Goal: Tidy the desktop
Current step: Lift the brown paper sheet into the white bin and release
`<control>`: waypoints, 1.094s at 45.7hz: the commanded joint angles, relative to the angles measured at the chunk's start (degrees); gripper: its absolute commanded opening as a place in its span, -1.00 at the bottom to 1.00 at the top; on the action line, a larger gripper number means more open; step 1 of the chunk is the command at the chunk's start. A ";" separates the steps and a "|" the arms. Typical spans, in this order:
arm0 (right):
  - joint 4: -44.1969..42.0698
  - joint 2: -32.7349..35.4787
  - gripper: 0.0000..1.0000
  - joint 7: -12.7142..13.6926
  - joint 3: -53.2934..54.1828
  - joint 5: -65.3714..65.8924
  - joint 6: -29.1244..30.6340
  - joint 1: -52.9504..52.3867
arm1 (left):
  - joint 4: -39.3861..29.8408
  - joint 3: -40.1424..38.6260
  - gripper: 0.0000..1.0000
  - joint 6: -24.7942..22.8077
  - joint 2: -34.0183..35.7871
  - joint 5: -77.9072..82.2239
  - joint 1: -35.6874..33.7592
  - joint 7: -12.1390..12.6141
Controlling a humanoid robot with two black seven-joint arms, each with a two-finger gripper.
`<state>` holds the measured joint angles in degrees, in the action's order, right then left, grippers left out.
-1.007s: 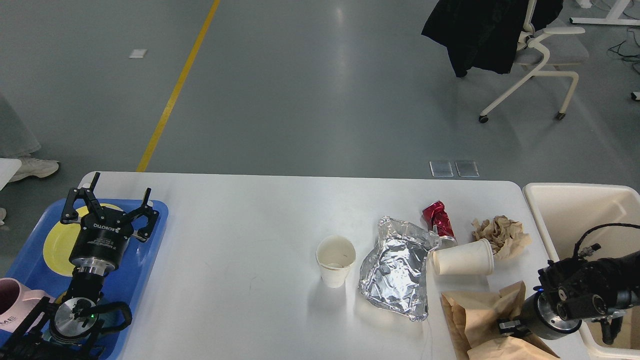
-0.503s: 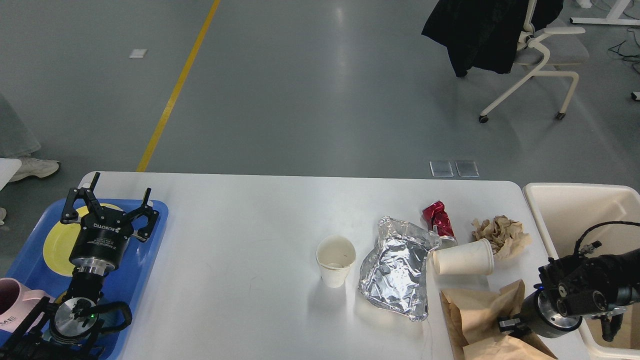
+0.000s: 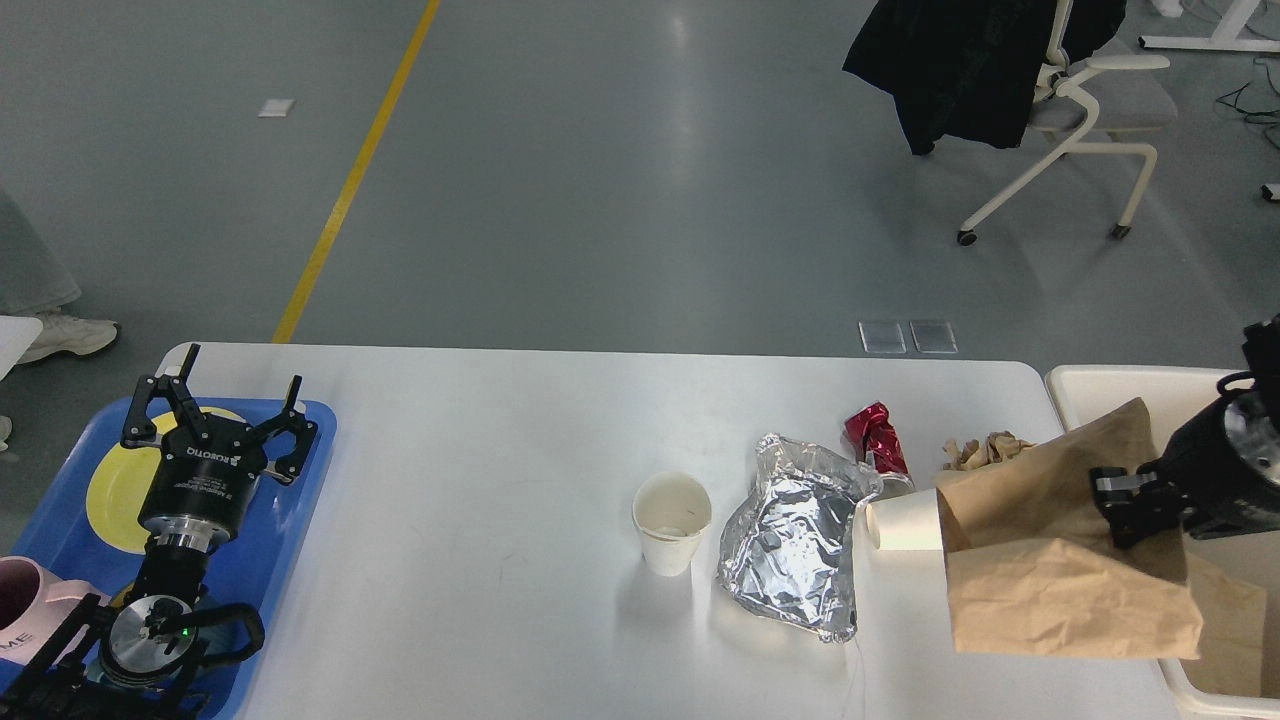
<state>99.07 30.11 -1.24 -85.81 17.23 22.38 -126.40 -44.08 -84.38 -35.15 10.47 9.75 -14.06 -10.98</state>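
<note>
Bench (image 3: 480,440) = the wide white tabletop filling the lower half of the view. Landmark: upright white paper cup (image 3: 671,522) near its middle.

- Just right of the cup: crumpled foil sheet (image 3: 797,535), lying flat on the bench.
- Right of the foil, touching its edge: second white cup (image 3: 903,525), on its side, base toward the landmark cup. Its far end is hidden behind the brown paper bag (image 3: 1060,560).
- Behind and right of the foil: crushed red can (image 3: 876,438).
- Further right of the cup: crumpled brown paper wad (image 3: 985,448), mostly hidden by the bag.
- Right claw (image 3: 1135,505): clamped on the upper right part of the brown paper bag. Bag hangs off the bench, spanning the bench's right edge and the cream bin (image 3: 1120,395) beside it.
- Far left of the cup: blue tray (image 3: 290,520) at the bench's left end, yellow plate (image 3: 115,495) in it, pink mug (image 3: 30,600) at its near corner.
- Left claw (image 3: 225,400): fingers spread apart, gripping nothing, sitting over the tray's far end.

Off the bench, far behind and right of the cup: white office chair (image 3: 1085,130) with a black garment (image 3: 960,70) draped over it.
</note>
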 commanded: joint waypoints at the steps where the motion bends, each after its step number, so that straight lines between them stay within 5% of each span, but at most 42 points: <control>1: 0.93 -1.45 -1.00 -0.08 -3.39 -2.64 7.94 -8.51 | -0.04 0.00 0.93 0.00 -0.01 0.00 0.09 -0.01; 13: 0.16 -1.89 -1.00 -0.08 -4.80 -2.72 7.77 -8.95 | 0.05 0.00 0.93 0.00 0.08 0.00 0.09 -0.01; 20: -10.02 4.42 -1.00 0.01 -7.70 -2.73 6.98 -4.22 | 0.05 0.00 0.93 0.00 -0.01 0.00 0.09 -0.01; 28: -30.93 14.10 -1.00 0.01 -3.76 -2.46 6.37 13.34 | -0.04 0.09 0.93 0.00 -0.01 0.00 0.00 -0.01; 34: -45.26 17.27 -1.00 0.01 8.70 -2.99 2.24 33.37 | 0.05 0.09 0.93 0.00 -0.01 0.00 0.00 -0.01; 41: -60.21 16.04 -1.00 0.01 27.51 -2.90 -5.40 59.22 | 0.05 0.09 0.93 0.00 -0.01 0.00 0.09 -0.10; 50: -83.14 5.07 -1.00 0.27 40.02 -2.90 -9.72 81.56 | 0.05 0.00 0.93 0.00 -0.01 0.00 0.00 -0.10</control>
<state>29.39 41.97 -1.10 -51.06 14.35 14.68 -56.28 -44.04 -84.33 -35.15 10.46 9.75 -14.01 -11.01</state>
